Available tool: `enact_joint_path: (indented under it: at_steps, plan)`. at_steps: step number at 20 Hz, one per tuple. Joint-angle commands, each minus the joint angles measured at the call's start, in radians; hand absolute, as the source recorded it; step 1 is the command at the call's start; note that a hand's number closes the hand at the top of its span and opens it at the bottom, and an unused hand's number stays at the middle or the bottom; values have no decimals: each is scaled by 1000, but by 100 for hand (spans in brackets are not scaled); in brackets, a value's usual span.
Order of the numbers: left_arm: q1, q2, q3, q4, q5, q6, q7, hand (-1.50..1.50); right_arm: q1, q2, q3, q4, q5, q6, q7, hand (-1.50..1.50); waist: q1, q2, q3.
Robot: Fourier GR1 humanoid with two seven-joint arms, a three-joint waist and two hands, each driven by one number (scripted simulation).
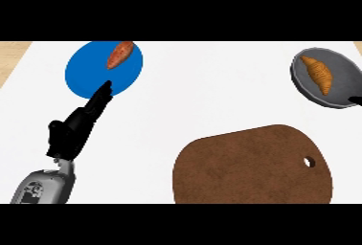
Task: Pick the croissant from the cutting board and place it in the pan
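Fingers of the black left hand stretch straight, released, at left; the golden croissant lies in the grey round pan, upper right.

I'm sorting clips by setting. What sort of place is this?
Probably a kitchen counter: a white top holding a pan with a croissant in it, a brown cutting board, and a blue plate with a sweet potato.
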Motion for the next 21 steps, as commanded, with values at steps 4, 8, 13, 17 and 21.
enact_joint_path:
  at_steps: [4, 8, 13, 17, 21]
  plan:
    - [11, -27, -3, 13, -15, 16, -7, 0, 107, -7, -22, -11, -37, 84, -167, -150, -16, -9, -2]
    - [-44, -32, -1, -37, -14, 28, 99, 0, 137, -10, -25, -6, -52, 134, -207, -150, -18, -12, -2]
    - [14, -4, 24, -33, 9, -22, 50, 0, 229, 18, -11, -5, -53, 150, -304, -150, -19, -14, -2]
    - [52, -23, 5, -95, -31, 9, 75, 0, 289, 33, 1, -33, -76, 190, -346, -150, -33, -22, -5]
    - [1, -56, 7, 26, -51, 14, 12, 0, 272, 55, 14, -30, -80, 119, -320, -150, -33, -18, -4]
